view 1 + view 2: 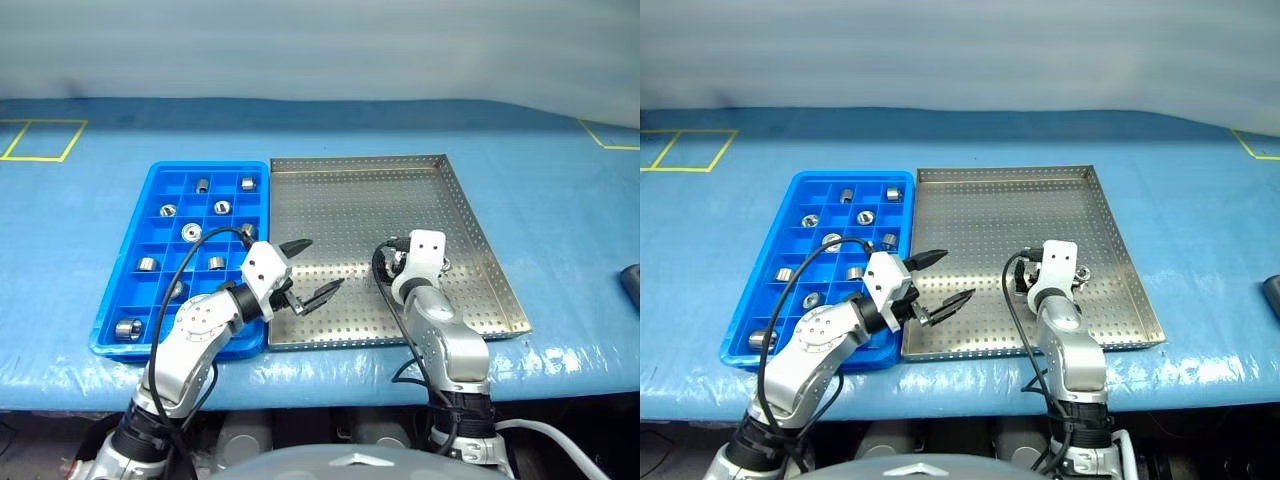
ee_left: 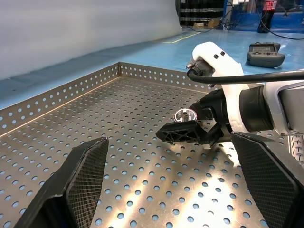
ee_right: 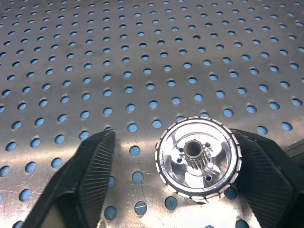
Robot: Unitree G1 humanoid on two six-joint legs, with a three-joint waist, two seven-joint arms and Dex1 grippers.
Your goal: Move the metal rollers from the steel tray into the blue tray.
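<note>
my right hand (image 3: 161, 180) straddles one of the last two rollers on the steel tray (image 1: 450, 190), fingers part-open, one touching. i'd centre it, then squeeze. left hand (image 1: 312, 270) wide, empty. blue tray (image 1: 150, 190) holds all but those two.

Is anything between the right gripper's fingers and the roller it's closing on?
Nothing visible. In the right wrist view the roller sits on the steel tray between the two fingers, against one, with bare perforated floor up to the other.
</note>
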